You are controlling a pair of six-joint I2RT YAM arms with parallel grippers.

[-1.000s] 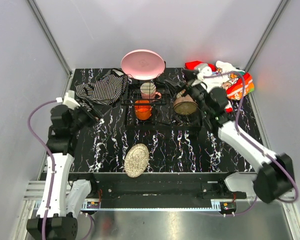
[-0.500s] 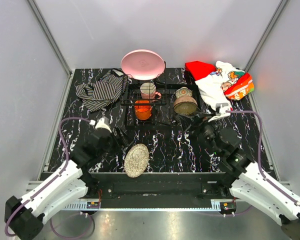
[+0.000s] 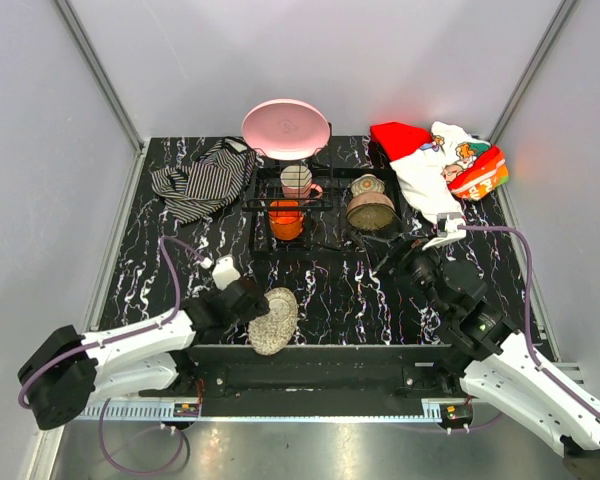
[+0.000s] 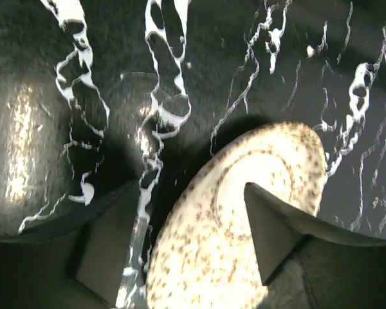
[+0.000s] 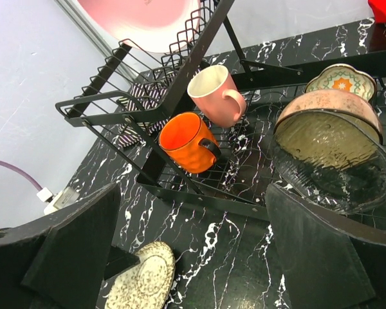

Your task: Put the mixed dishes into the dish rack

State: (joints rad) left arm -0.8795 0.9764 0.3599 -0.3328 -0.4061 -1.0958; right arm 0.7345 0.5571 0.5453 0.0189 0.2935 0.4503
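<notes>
- The tan plate [image 3: 273,320] is the only dish not in the rack [image 3: 255,245] yet. It sits at the near edge of the table [image 3: 330,290], well apart from the rack.
- The left claw [image 3: 260,303] is down low at the plate's left rim. In the wrist view, the left claw [image 4: 186,244] is spread wide with the tan plate [image 4: 238,219] partly between its fingers: one finger over the bare table and the other over the plate's face. We reckon it's straddling the rim to pinch it, since a thin plate gives nothing else to grab.
- It isn't clamped yet, because there's a gap on both sides. We can't tell if the plate lies dead flat.
- The right claw [image 3: 415,262] hovers just in front of the rack, wide open with nothing in it. It's probably staying out of the left arm's way.
- The pink plate [image 3: 286,128] stands on edge in the raised far section, which is where plates go.
- The mug [image 5: 212,93] and orange cup [image 5: 183,143] stand upright on the wires, mouths up.
- The bowl [image 5: 328,138] and floral cup [image 5: 340,78] sit at the rack's right end.
- Judging by the layout, the slot beside the pink plate looks like the tan one's home.
</notes>
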